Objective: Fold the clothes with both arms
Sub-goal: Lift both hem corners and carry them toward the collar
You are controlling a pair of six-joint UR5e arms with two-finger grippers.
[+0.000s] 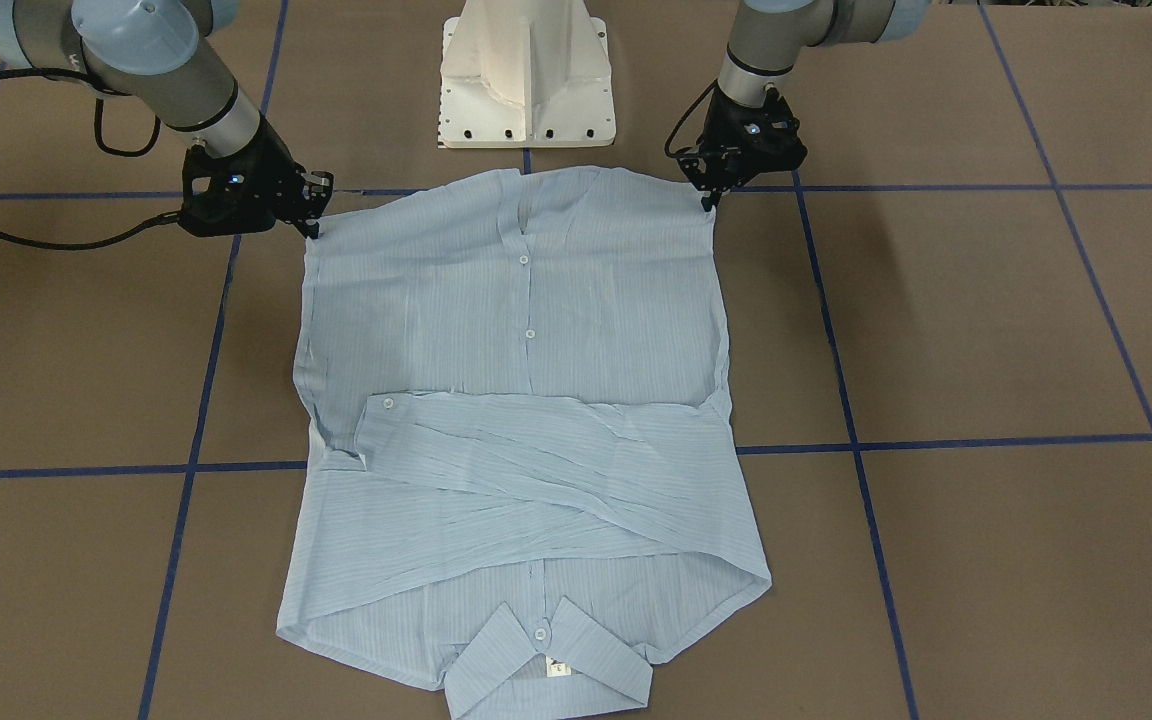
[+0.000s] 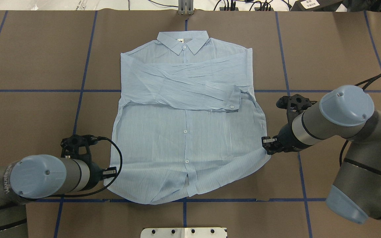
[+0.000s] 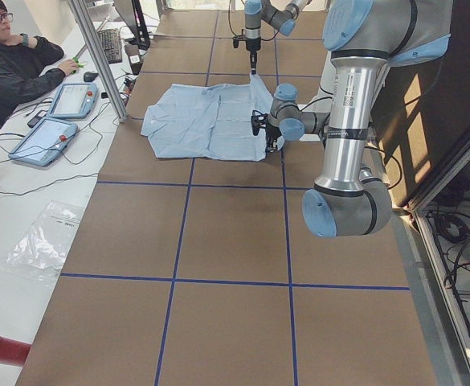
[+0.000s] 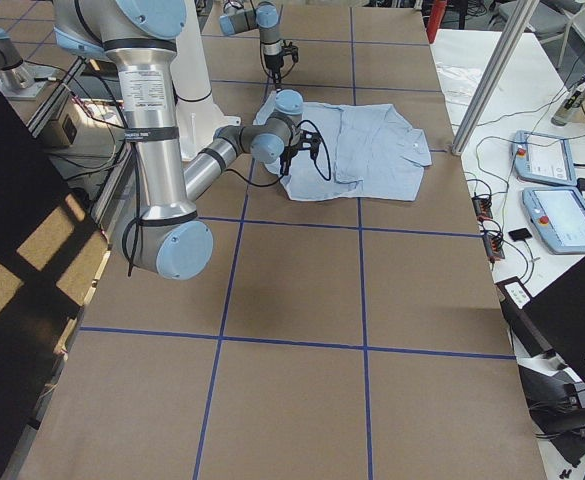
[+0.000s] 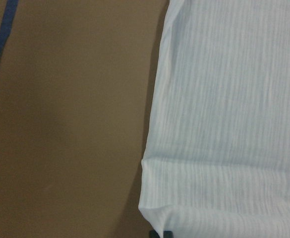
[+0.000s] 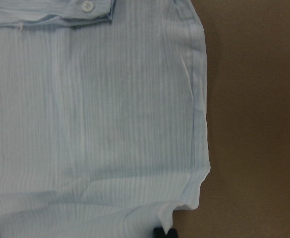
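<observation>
The light blue striped shirt [image 2: 184,132] lies flat on the brown table, buttons up, collar [image 2: 183,42] at the far side, both sleeves folded across the chest. My left gripper [image 2: 109,172] is down at the hem's left corner, its jaws shut on the fabric; in the front-facing view it is on the right [image 1: 708,205]. My right gripper [image 2: 266,145] is shut on the hem's right corner and shows at the left of the front-facing view [image 1: 314,228]. Each wrist view shows a hem corner [image 5: 154,213] [image 6: 184,203] running into a dark fingertip at the bottom edge.
The white pedestal base [image 1: 526,75] stands just behind the hem. Blue tape lines [image 2: 84,90] grid the table. An operator [image 3: 14,64] sits at a side bench with tablets [image 3: 46,141]. Cables trail from both wrists [image 2: 117,165].
</observation>
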